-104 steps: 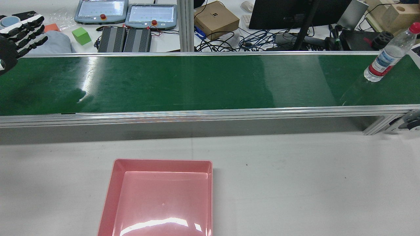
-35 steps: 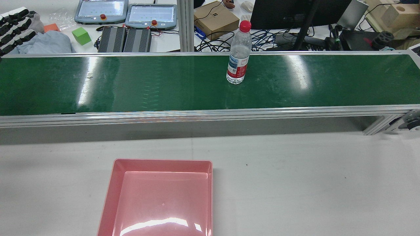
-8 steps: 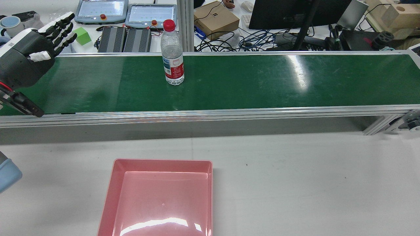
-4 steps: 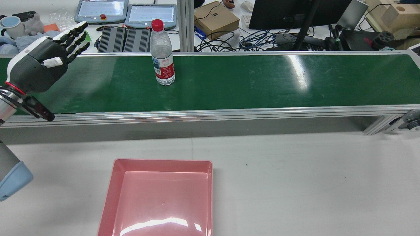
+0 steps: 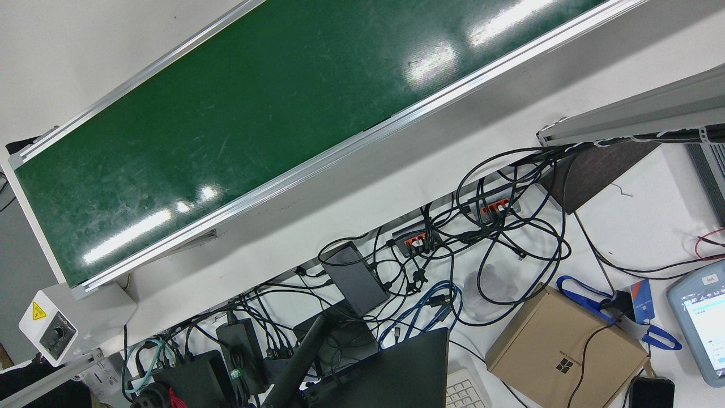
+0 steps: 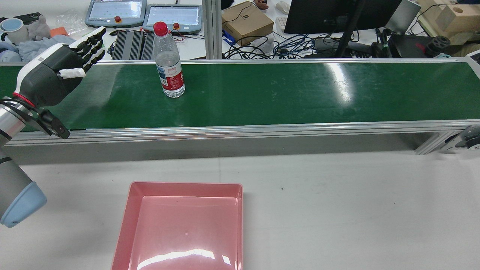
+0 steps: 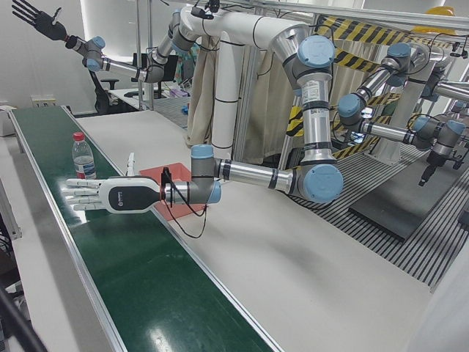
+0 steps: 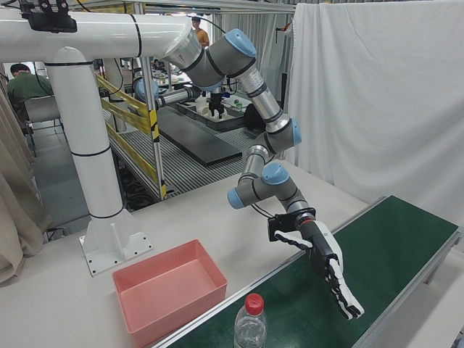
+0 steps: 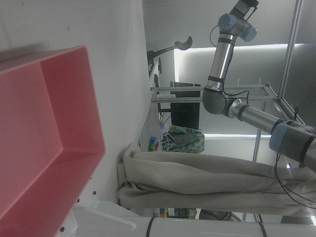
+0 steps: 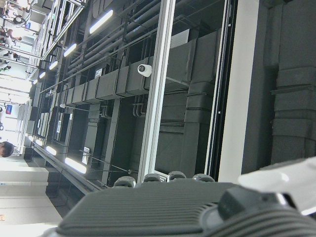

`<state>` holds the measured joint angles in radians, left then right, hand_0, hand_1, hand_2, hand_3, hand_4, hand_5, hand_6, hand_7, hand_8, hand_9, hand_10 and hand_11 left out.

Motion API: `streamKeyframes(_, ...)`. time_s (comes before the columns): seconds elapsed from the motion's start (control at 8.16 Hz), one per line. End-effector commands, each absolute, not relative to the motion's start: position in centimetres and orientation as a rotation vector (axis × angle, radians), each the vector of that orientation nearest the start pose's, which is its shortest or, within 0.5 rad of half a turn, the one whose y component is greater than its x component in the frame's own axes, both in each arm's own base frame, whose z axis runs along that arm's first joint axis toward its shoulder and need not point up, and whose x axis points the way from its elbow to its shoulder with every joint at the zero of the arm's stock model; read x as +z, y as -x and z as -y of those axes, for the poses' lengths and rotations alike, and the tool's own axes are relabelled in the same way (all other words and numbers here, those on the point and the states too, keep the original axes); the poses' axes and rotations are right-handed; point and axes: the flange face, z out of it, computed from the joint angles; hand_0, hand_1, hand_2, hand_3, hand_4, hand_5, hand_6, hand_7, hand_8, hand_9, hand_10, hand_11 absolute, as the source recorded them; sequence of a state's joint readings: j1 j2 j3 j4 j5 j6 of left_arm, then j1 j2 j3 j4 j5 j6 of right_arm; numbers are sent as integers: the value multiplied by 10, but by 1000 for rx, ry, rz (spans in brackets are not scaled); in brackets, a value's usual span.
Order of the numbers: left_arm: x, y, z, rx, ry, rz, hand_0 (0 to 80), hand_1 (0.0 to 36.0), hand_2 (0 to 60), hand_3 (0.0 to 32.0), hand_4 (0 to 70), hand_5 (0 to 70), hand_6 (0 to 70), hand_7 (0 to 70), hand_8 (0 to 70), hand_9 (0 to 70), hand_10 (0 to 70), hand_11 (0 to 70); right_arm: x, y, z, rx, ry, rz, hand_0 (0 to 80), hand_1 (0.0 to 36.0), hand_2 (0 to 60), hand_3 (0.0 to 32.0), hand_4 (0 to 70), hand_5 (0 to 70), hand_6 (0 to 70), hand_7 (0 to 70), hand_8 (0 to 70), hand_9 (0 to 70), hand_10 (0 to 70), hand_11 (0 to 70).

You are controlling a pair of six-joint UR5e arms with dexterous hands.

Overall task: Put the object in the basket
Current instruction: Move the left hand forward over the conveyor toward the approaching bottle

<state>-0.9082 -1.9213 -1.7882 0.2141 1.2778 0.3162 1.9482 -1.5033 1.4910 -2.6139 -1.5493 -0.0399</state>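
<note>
A clear water bottle [image 6: 169, 63] with a red cap and red label is seen standing upright on the green conveyor belt [image 6: 285, 93], toward the belt's far edge in the rear view. The left robot hand [image 6: 56, 73] is held over the belt's left end, fingers [image 6: 92, 45] stretched out and apart, holding nothing; it is near the bottle but not touching it. The pink basket [image 6: 125, 221] is seen empty on the white surface [image 6: 337, 210], on the near side of the belt. In the left-front view the right robot hand [image 7: 35, 17] is raised high at the back, well apart from the belt, fingers spread and nothing held
</note>
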Motion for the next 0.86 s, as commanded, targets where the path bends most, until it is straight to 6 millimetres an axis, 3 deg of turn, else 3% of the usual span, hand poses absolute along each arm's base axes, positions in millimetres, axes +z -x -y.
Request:
streamKeyframes(0.0, 403, -240, 576, -1576, 103, -2304, 384, 0, 0, 4, 108, 37, 0, 0, 0, 0, 27, 39, 629, -331, 468, -1468, 547, -2504, 0, 0, 0, 0, 0, 0, 0, 0, 0, 0, 0, 0)
streamKeyframes(0.37, 386, -247, 581, -1551, 115, -2333, 386, 0, 0, 0, 109, 49, 0, 0, 0, 0, 31, 43, 629, -332, 467, -1468, 548, -2503, 0, 0, 0, 0, 0, 0, 0, 0, 0, 0, 0, 0)
streamKeyframes(0.74, 381, -255, 581, -1545, 127, -2330, 383, 0, 0, 0, 108, 47, 0, 0, 0, 0, 32, 45, 629, -331, 468, -1468, 547, -2504, 0, 0, 0, 0, 0, 0, 0, 0, 0, 0, 0, 0)
